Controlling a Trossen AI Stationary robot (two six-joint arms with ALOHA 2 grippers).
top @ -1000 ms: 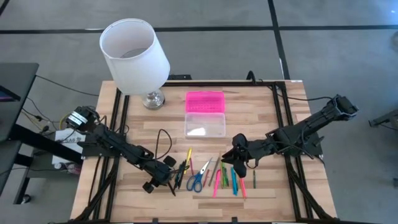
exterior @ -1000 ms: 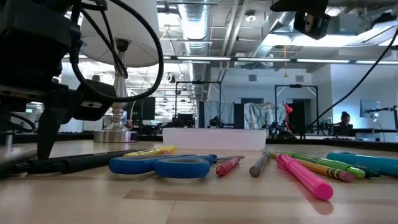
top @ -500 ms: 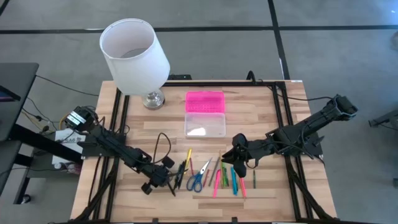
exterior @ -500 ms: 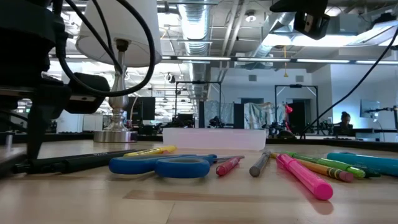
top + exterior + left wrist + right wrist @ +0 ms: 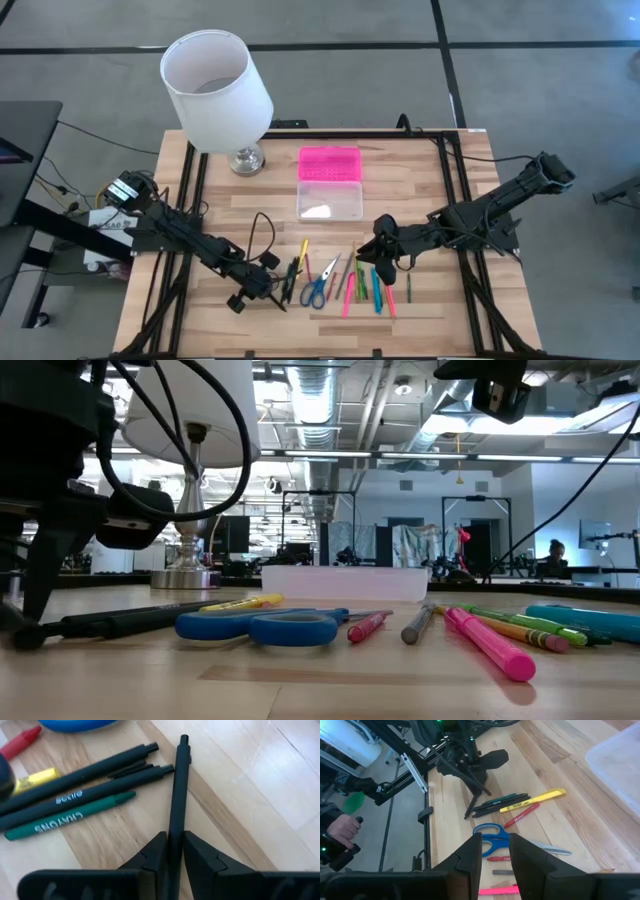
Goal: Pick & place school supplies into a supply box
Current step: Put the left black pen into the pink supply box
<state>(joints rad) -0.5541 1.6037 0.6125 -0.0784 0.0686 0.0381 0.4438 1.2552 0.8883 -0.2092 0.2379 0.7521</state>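
pink-lidded clear supply box (image 5: 329, 183), blue-handled scissors (image 5: 316, 289), black pens (image 5: 80, 790), white lampshade (image 5: 215, 90), pale striped wood worktop (image 5: 400, 180).

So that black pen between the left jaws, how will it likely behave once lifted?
The black pen looks rigid, so it probably won't droop. The left gripper pinches it near its middle, so it may not pivot much. It is thin and round, so it could roll if dropped.

Supplies (image 5: 345, 280) before box (image 5: 329, 200), beside lamp (image 5: 218, 90).

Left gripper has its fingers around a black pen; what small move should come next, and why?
Probably lift it straight up: the left gripper is shut on the black pen, which lies flat on the table beside other pens.
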